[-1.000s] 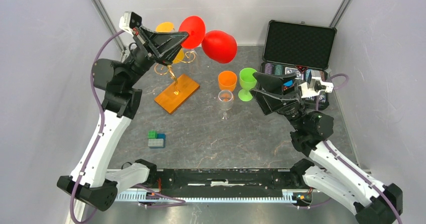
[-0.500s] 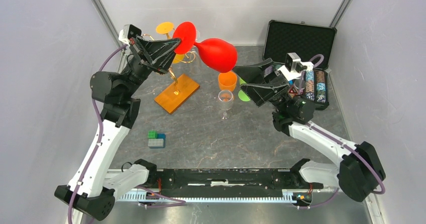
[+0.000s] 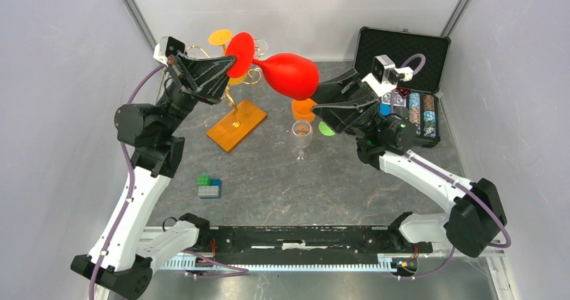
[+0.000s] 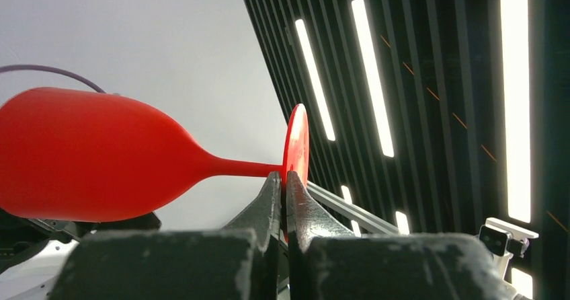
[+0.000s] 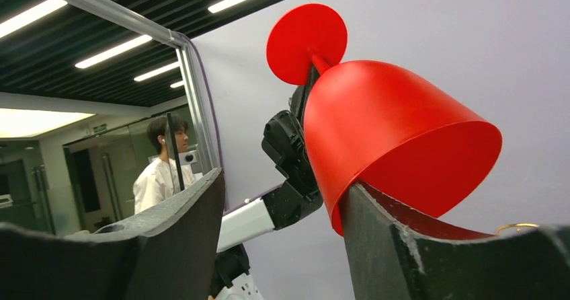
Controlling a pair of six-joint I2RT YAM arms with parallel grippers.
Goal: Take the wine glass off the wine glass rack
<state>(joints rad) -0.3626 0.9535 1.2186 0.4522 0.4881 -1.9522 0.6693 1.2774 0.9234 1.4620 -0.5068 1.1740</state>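
Left gripper [image 3: 227, 62]: up level with the top of the wine glass rack [image 3: 235, 126], over its left side. Jaws clenched on the foot disc of the red wine glass [image 3: 289, 75]. The left wrist view confirms it: the fingertips of the left gripper [image 4: 283, 179] are pinched together with the foot's edge between them and the stem of the red wine glass [image 4: 87, 155] free beside them.

Wine glass rack: orange base flat on the table, gold post upright, scroll arms at the top. A yellow-orange glass [image 3: 220, 37] hangs among the arms at the rack's back side.

Red wine glass: clear of the scroll arms, lying on its side in the air. Foot above the rack's top, bowl reaching out to the right of the rack, mouth facing right.

Right gripper [image 3: 319, 97]: well right of the rack, at the bowl's mouth. Jaws parted. In the right wrist view, the right gripper [image 5: 282, 182] has one finger well apart from the red wine glass [image 5: 383, 125]; the other sits at the bowl's rim. Contact there: cannot tell.

On the table right of the rack: an orange cup [image 3: 304, 106] and a clear glass [image 3: 302, 132], both below the red bowl.
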